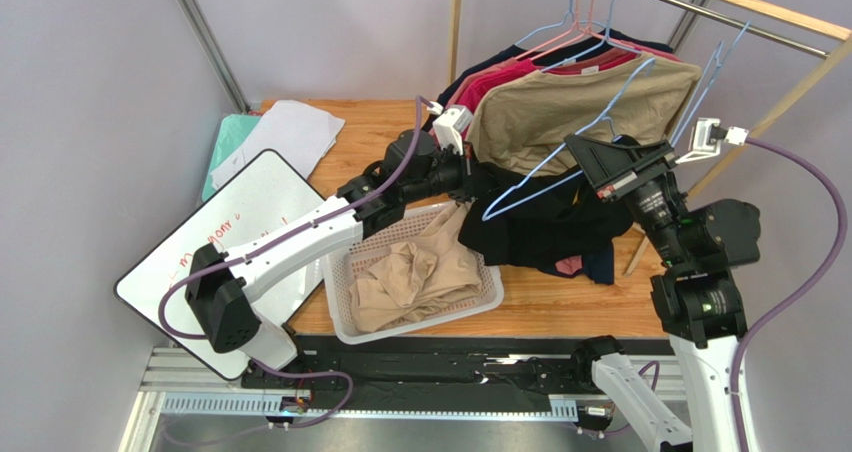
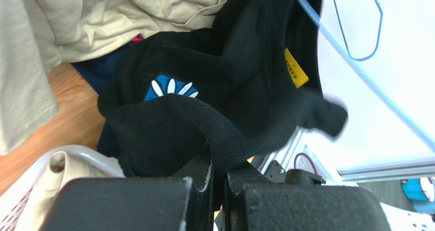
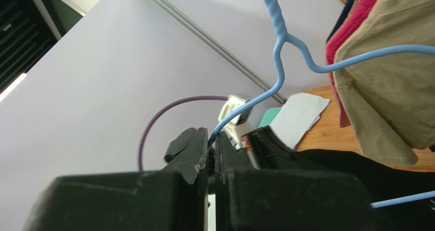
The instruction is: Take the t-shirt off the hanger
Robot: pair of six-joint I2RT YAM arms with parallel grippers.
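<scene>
**Fingers pinch tight: one pair has the shirt, one has the hanger**

The left fingers (image 2: 208,185) are closed all the way on a fold of the black t-shirt (image 2: 230,77). The right fingers (image 3: 204,162) are closed on the thin wire of the blue hanger (image 3: 280,37), on one sloping side just below its neck.

The t-shirt hangs in a bunch between the two arms, over the table (image 1: 560,302) and just beside the white basket (image 1: 345,302). From above, the hanger slants from near-left to far-right, with its hook end up high by the right arm. The shirt droops under its low end, on the left arm's side. The wire runs up by the collar, and I cannot tell how much of the shirt, if any, is still on the hanger.

I think the left arm should keep hold of the shirt, while the right arm carries the hanger away.
</scene>
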